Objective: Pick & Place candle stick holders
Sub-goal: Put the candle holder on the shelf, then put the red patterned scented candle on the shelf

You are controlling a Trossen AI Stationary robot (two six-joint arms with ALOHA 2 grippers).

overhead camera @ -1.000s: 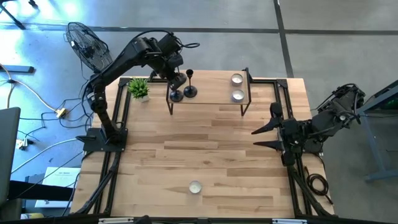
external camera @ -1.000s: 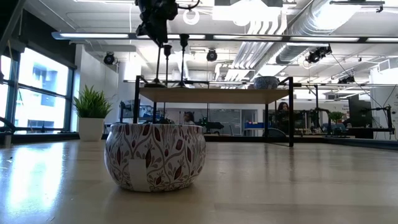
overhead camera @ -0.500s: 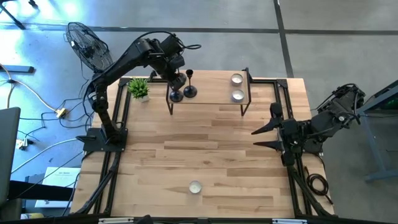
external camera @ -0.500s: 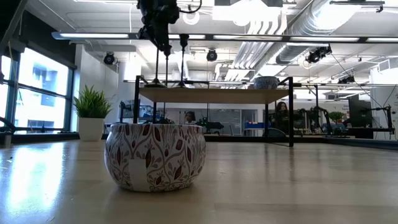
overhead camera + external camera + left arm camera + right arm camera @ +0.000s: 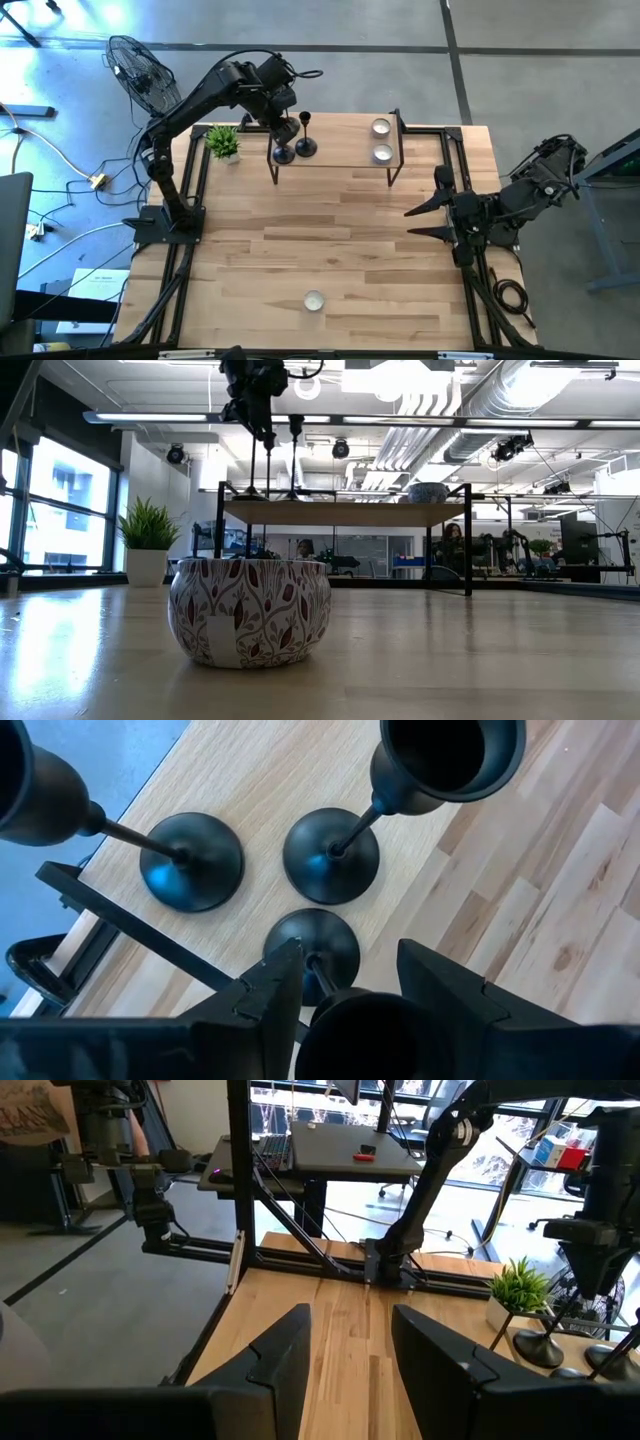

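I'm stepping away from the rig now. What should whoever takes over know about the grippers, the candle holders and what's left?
Left gripper: above the raised shelf, fingers open either side of one holder, not closed on it.
Right gripper: open, waiting at the table's right edge.
All three holders stand clustered at the shelf's left end. Two tealight cups are at its right end, a third near the table's front edge.
Done: no holder moved yet. Left: grasp and place the holders.

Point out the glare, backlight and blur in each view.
High view: blue-white glare on the floor. Low view: ceiling lights backlight the shelf; the near cup looms large. Left wrist view: the holder at the left hand is blurred.
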